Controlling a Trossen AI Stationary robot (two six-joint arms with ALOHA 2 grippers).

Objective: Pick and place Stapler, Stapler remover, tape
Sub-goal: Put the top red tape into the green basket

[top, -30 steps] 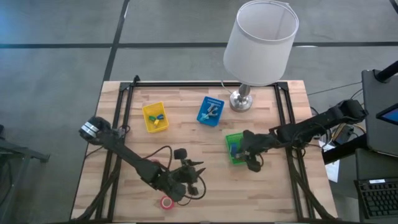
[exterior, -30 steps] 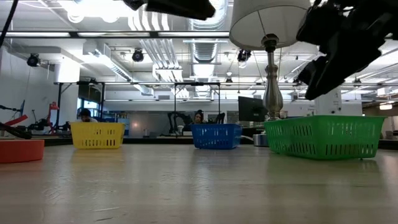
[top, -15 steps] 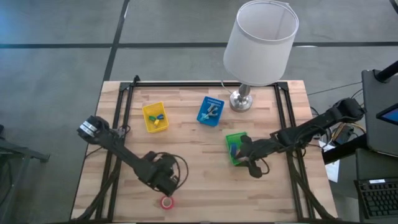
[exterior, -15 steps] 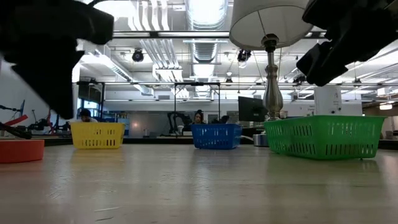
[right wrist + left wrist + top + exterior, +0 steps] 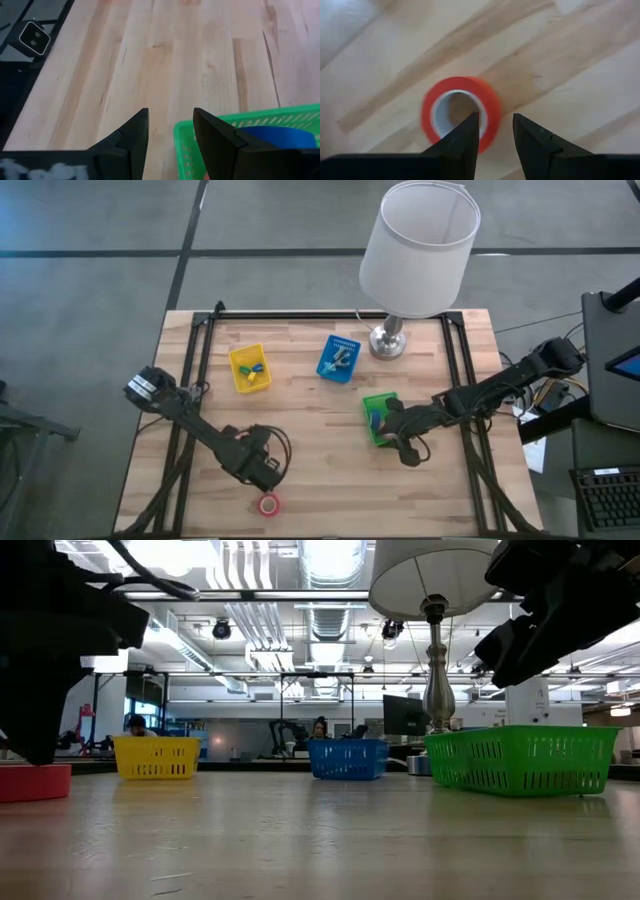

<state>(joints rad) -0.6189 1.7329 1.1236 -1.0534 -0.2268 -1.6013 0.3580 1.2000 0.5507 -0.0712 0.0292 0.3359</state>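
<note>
— Looking down from above, we see the left tool [image 5: 262, 477] low over the near part of the tabletop [image 5: 310, 470], just above the red tape [image 5: 268, 504]. How do its fingers stand?

— Apart. In the left wrist view we see the two dark fingers [image 5: 462, 142] with a clear gap between them, and the red tape [image 5: 460, 111] lying flat on the wood right beyond the tips, its white core showing. Nothing sits in the gap.

— And in the low view?

— We see that roll as a red disc [image 5: 35, 782] at the far left edge, resting on the tabletop, with the left arm a dark mass over it.

— Where is the right tool?

— We find the right tool [image 5: 397, 432] at the green basket [image 5: 379, 402], on its right side. In the right wrist view its fingers [image 5: 125, 140] are spread too, holding nothing, with the green rim [image 5: 220, 131] just ahead and something blue [image 5: 277, 134] inside the basket. We cannot tell what that blue thing is.

— What else do we have on the tabletop?

— We see a yellow basket [image 5: 249, 368] and a blue basket [image 5: 339, 358] toward the far side, each with small items we cannot make out, and a lamp [image 5: 418, 250] with a white shade beside the blue basket. The red tape lies well apart from all three baskets.
</note>
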